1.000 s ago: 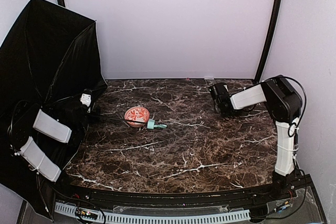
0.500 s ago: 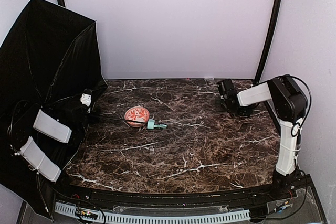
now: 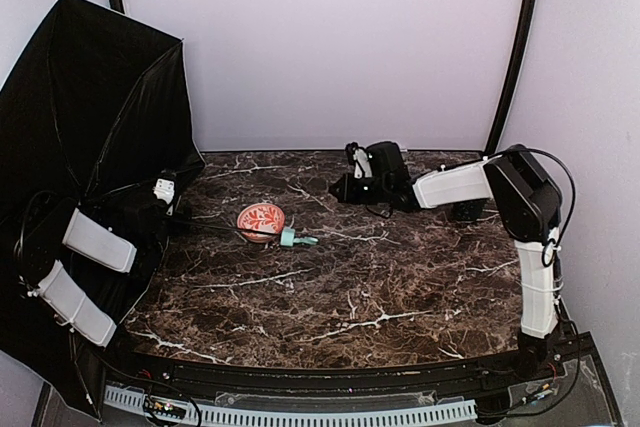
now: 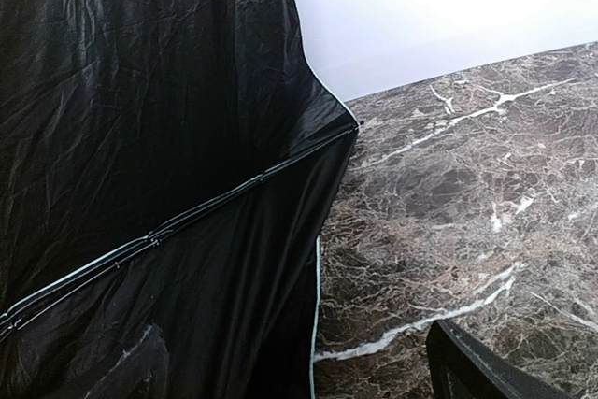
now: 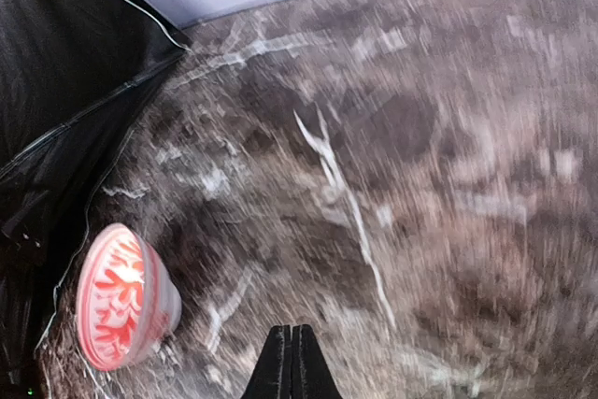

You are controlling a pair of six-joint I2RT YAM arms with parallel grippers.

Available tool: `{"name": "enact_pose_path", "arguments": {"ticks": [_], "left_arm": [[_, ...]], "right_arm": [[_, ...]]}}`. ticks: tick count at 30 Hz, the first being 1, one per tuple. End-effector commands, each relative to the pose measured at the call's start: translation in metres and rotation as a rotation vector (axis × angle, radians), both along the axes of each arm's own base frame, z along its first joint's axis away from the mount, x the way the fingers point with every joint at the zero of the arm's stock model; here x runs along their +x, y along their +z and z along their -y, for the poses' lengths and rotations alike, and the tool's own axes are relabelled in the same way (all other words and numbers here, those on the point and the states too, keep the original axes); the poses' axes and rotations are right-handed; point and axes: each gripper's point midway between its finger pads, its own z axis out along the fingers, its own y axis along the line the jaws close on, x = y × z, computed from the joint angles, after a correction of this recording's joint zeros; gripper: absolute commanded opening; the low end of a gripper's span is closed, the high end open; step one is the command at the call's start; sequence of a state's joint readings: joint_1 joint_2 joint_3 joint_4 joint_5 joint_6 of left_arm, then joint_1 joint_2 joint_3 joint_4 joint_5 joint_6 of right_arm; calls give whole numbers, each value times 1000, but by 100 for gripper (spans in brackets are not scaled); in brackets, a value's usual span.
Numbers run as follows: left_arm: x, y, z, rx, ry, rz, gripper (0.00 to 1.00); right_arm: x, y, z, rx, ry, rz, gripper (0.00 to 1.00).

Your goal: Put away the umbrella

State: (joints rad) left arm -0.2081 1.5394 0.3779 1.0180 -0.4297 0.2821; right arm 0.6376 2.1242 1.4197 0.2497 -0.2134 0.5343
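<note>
The umbrella (image 3: 95, 117) stands open on its side at the table's left, its black underside facing the arms. Its thin shaft runs right to the mint handle (image 3: 297, 239), which lies on the marble. In the left wrist view the black canopy (image 4: 159, 165) with its pale mint hem fills the left half. My left gripper (image 3: 170, 197) sits at the canopy's lower edge, open and empty, with both fingers (image 4: 476, 371) showing. My right gripper (image 3: 342, 189) is shut and empty, stretched over the back middle of the table, its fingertips (image 5: 291, 362) pressed together.
An orange-and-white patterned bowl (image 3: 261, 219) stands upright against the shaft, just left of the handle; it also shows in the right wrist view (image 5: 121, 296). The marble table (image 3: 400, 277) ends at the back wall. The right wrist view is motion-blurred.
My right arm has swung from the back right corner leftward to the back middle of the table. The left arm, umbrella and bowl have not moved.
</note>
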Motion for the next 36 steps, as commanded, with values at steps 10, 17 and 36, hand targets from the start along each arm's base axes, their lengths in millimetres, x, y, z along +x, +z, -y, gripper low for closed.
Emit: {"name": "enact_pose_path", "arguments": {"ticks": [10, 17, 36], "left_arm": [[-11, -3, 68, -65, -41, -293, 78], [-42, -29, 100, -409, -93, -462, 73], [-39, 41, 176, -204, -347, -165, 83]], "right_arm": [[-31, -4, -24, 124, 50, -102, 0], [-35, 2, -24, 144, 60, -91, 0], [-50, 13, -11, 124, 85, -41, 0]]}}
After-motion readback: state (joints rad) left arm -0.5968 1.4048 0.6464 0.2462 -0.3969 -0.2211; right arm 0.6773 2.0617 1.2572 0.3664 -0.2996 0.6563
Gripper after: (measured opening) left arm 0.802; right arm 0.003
